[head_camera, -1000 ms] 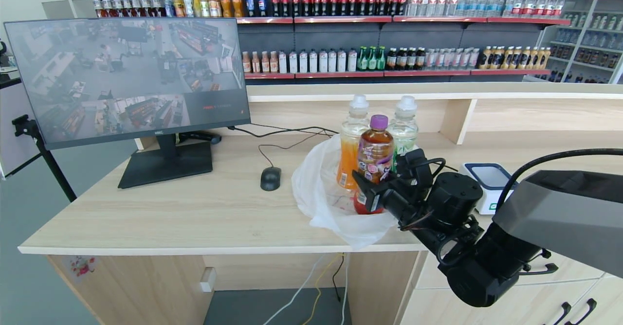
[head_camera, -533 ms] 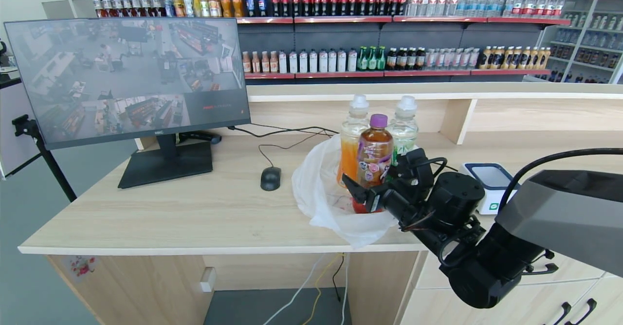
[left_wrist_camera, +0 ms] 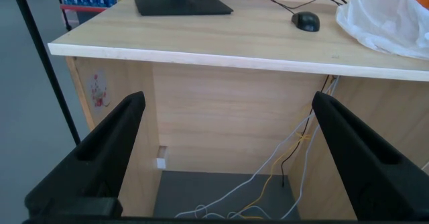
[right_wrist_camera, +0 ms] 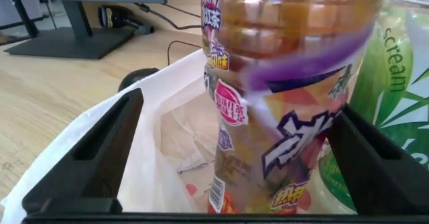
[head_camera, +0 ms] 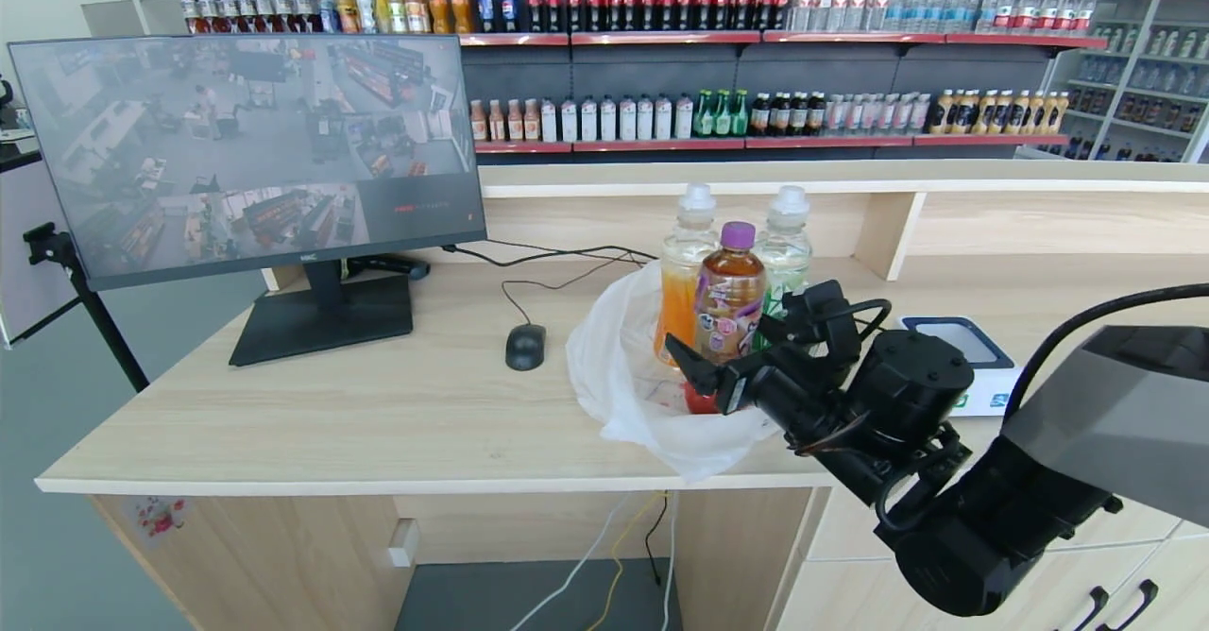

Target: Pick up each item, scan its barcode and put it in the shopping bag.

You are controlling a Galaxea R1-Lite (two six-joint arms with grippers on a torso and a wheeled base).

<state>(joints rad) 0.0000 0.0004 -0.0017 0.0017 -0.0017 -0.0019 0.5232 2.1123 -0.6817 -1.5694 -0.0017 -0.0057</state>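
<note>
A brown drink bottle with a purple cap [head_camera: 728, 296] [right_wrist_camera: 288, 96] stands upright in the white shopping bag [head_camera: 614, 366] [right_wrist_camera: 114, 137] on the counter. An orange drink bottle [head_camera: 680, 277] and a clear bottle with a green label [head_camera: 784, 253] [right_wrist_camera: 395, 83] stand in the bag just behind it. My right gripper [head_camera: 725, 352] [right_wrist_camera: 238, 123] is open, its fingers on either side of the purple-cap bottle's lower half and apart from it. The barcode scanner [head_camera: 963, 352] sits to the right of the bag. My left gripper [left_wrist_camera: 228, 163] hangs open below the counter's front edge.
A monitor [head_camera: 246, 149] stands at the counter's left, with a mouse [head_camera: 525, 346] [left_wrist_camera: 308, 21] and cables between it and the bag. A raised ledge [head_camera: 850, 182] runs along the back. Shelves of bottles fill the wall behind. Bare countertop lies front left.
My right gripper has opened and let go of the purple-cap bottle, which now stands in the bag. The right arm has drawn back slightly to the right.
</note>
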